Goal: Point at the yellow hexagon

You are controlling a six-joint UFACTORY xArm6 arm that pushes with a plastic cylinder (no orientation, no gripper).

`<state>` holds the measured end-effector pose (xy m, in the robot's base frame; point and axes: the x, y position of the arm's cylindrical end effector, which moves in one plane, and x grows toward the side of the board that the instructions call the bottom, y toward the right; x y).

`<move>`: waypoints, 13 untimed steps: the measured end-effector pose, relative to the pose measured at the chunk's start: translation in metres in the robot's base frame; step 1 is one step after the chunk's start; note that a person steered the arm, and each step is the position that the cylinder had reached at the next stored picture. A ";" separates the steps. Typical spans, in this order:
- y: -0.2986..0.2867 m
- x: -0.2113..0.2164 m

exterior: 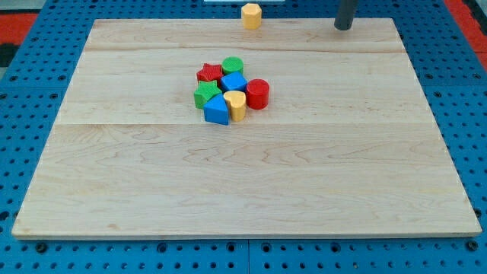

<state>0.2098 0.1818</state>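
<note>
The yellow hexagon (251, 15) stands alone at the top edge of the wooden board (152, 175), about midway across the view. My tip (343, 27) is the lower end of a dark rod at the view's top right, well to the right of the yellow hexagon and apart from it. It touches no block.
A tight cluster sits in the upper middle of the board: a red star (208, 73), a green cylinder (233, 65), a blue block (233, 82), a red cylinder (258, 93), a green star (205, 94), a blue block (216, 110) and a yellow block (236, 105). Blue pegboard (30, 84) surrounds the board.
</note>
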 end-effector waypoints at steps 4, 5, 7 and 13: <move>0.000 -0.018; -0.002 -0.018; -0.005 -0.019; -0.020 -0.017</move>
<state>0.1926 0.1617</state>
